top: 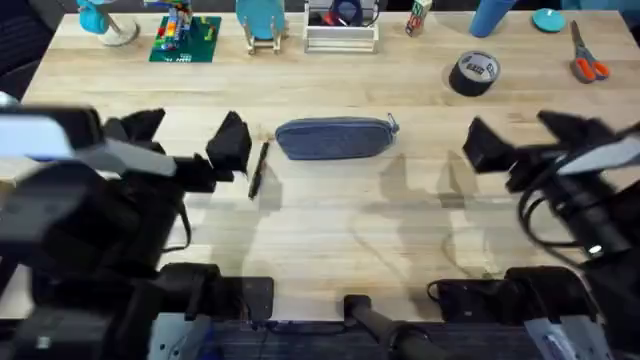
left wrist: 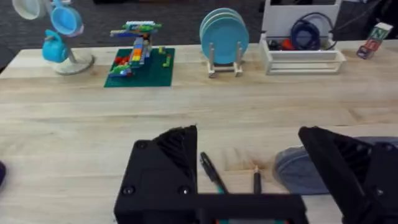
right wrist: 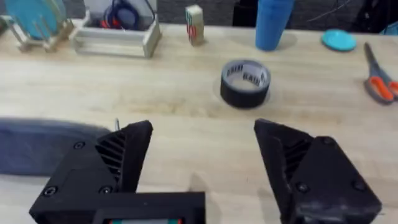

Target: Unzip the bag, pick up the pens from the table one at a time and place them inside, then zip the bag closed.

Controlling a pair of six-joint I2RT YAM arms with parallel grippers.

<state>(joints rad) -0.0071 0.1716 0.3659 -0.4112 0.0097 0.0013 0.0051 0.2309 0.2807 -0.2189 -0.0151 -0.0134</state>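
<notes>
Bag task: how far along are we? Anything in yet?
Done: nothing visible. The bag looks zipped shut, pull at its right end. In hand: nothing; the left gripper is open beside the pens, which lie on the table left of the bag, and the right gripper is open and empty. Left: unzip, load pens, zip.

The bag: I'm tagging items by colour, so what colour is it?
Blue-grey fabric; the bag shows best in the overhead view.
</notes>
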